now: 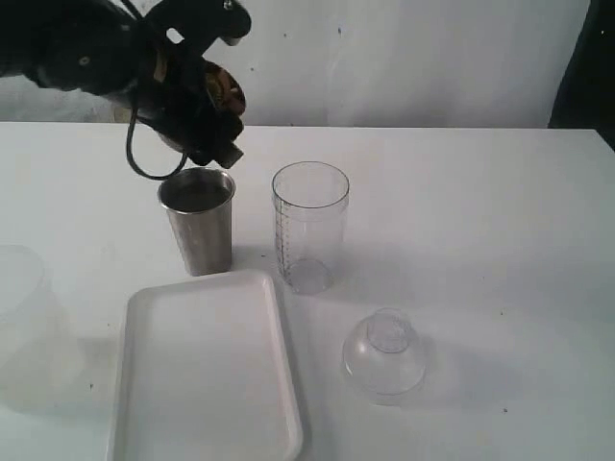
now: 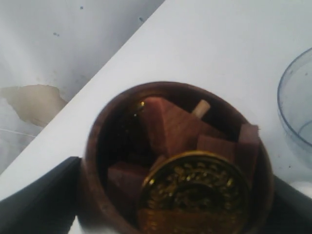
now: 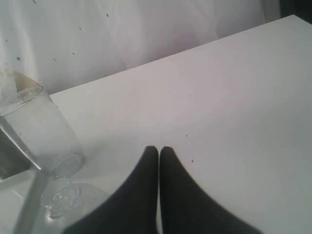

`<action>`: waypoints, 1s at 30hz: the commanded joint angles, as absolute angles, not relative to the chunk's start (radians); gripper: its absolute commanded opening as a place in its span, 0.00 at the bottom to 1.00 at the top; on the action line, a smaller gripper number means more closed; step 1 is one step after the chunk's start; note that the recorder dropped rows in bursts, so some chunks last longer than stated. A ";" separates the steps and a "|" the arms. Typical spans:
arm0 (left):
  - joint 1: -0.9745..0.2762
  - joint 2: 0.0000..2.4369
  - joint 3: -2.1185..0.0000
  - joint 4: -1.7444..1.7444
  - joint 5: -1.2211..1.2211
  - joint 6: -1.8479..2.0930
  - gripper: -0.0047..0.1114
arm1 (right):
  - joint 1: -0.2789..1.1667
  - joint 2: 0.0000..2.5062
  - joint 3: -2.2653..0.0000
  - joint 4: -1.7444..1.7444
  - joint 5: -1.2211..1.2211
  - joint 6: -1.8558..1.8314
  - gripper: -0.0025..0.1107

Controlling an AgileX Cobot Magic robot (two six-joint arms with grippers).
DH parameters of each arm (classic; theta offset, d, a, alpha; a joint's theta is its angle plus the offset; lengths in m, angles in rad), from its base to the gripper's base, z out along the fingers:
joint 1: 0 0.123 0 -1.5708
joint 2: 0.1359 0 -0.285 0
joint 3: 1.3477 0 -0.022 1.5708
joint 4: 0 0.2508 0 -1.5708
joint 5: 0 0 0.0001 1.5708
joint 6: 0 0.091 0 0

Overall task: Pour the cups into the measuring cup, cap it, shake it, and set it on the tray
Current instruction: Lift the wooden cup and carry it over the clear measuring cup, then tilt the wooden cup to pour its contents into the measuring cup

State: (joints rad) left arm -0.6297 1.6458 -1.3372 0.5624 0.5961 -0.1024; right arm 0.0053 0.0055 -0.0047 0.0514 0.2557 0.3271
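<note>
You are grasping the small wooden cup (image 1: 229, 94) in your left claw (image 1: 219, 88), with the black fingers (image 2: 41, 202) spreading wide around its rounded wall. The cup is hanging in the air at the claw, tipping over so that its mouth is facing sideways rather than up. Inside it, brown wooden blocks (image 2: 168, 124), a pale peg (image 2: 201, 107) and a gold embossed disc (image 2: 195, 192) are lying against the lower side.

Directly beneath this claw, the steel tumbler (image 1: 197, 223) is standing upright on the white table (image 1: 480, 221), its rim sitting just under the lower finger. Beside the tumbler, toward your right arm's side of the claw, the measuring cup (image 1: 309, 229) is standing upright with its mouth uncovered and its printed marks showing. Tumbler and measuring cup are near each other but not touching.

Farther from the claw, the white tray (image 1: 207, 375) is lying flat just in front of the tumbler's base. The clear cap (image 1: 384, 353) is resting on the table apart from the measuring cup, off the tray, with its knob showing. A frosted container (image 1: 24, 327) is sitting well apart from the claw, at the table's left side.

Your right claw (image 3: 158, 152) is staying out of the exterior view; its wrist camera is showing the fingers clenching tight together on nothing, over bare table, with the measuring cup and cap near them.
</note>
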 commanded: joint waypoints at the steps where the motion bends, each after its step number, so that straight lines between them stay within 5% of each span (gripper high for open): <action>1: -0.664 1.689 -1.409 0.591 0.654 -0.042 0.04 | 0.000 0.000 0.000 0.053 0.246 0.320 0.02; 30: -0.852 1.888 -1.467 1.149 0.822 -0.113 0.04 | 0.000 0.000 0.000 0.053 0.246 0.320 0.02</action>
